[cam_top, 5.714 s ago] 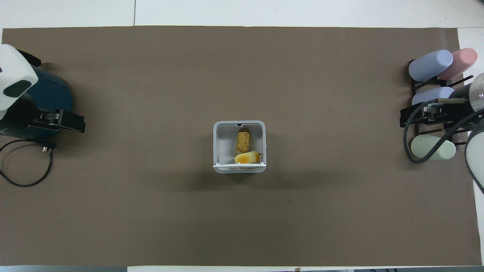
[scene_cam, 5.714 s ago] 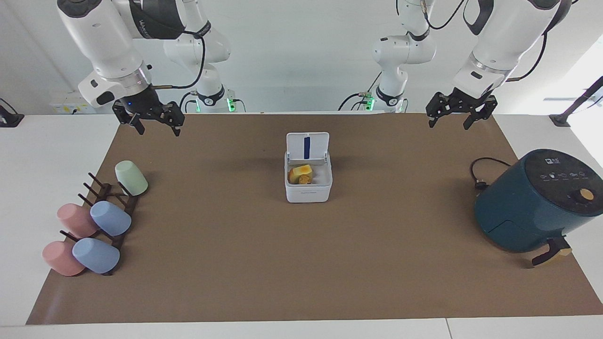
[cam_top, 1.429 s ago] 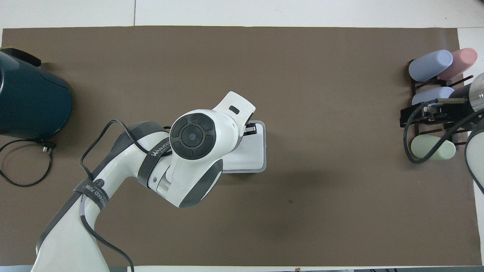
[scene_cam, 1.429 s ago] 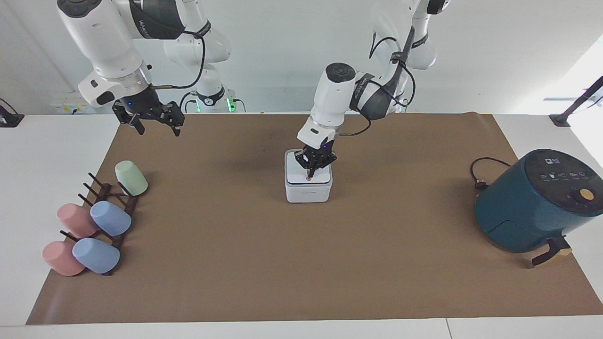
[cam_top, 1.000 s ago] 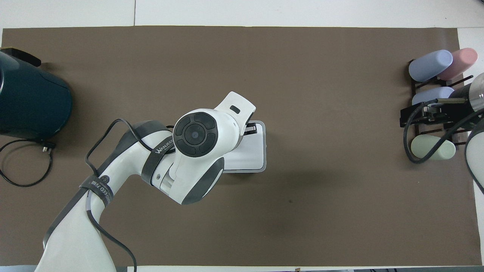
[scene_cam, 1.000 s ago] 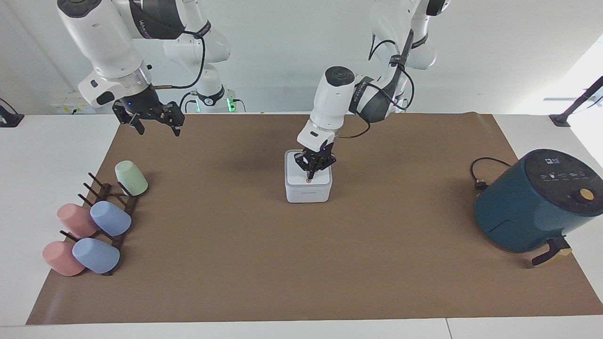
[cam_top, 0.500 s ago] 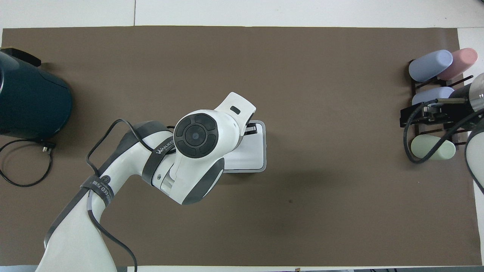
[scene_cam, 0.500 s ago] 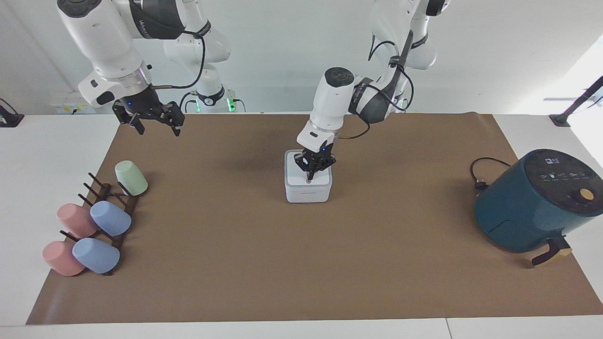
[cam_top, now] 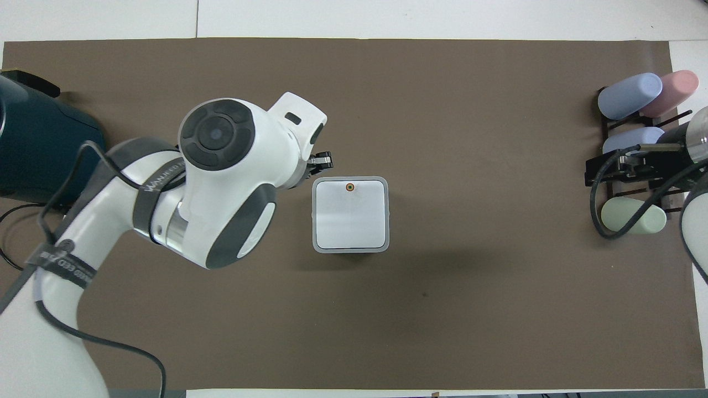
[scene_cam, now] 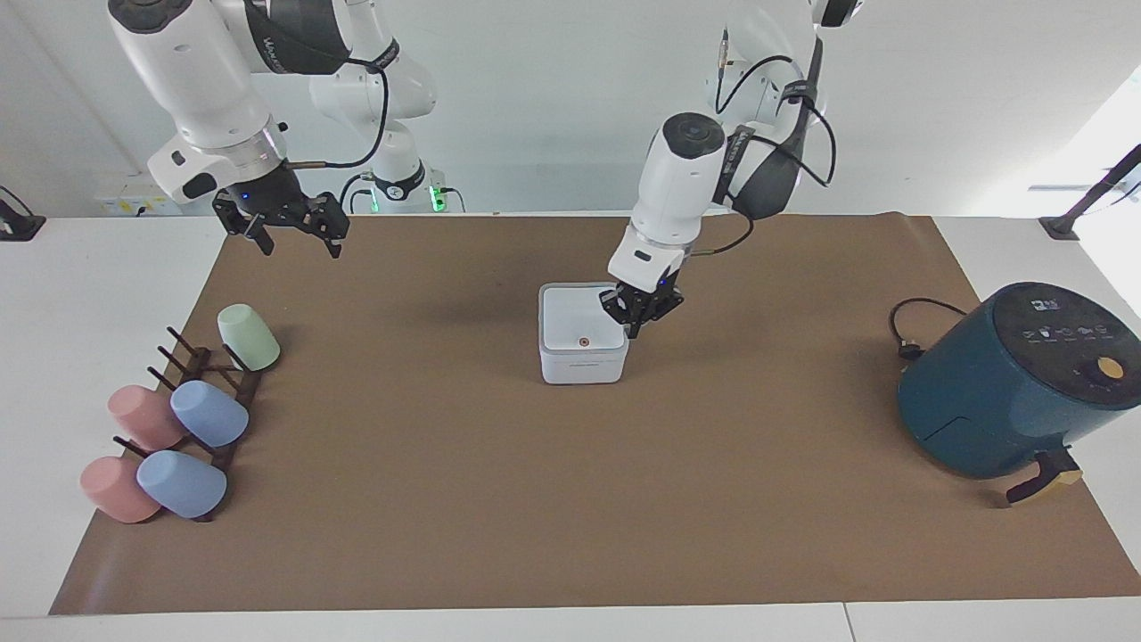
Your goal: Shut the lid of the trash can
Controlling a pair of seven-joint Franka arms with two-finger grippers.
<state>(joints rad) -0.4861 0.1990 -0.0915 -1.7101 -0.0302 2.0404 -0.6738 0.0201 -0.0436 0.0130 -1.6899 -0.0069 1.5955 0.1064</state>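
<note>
The small white trash can stands in the middle of the brown mat. Its lid lies flat and closed on top, orange-ringed dot showing; the overhead view shows the closed lid too. My left gripper is shut and empty, just off the can's edge toward the left arm's end, a little higher than the lid and not touching it. Only its tip shows under the arm in the overhead view. My right gripper is open and waits raised over the mat's corner near its base.
A large dark teal air fryer with a black cable stands at the left arm's end. A dark rack with several pastel cups lies at the right arm's end.
The lid, upright at first, was down under the left gripper's tip by 1.4 s ago. The left gripper has since come off the dot and moved toward the left arm's end.
</note>
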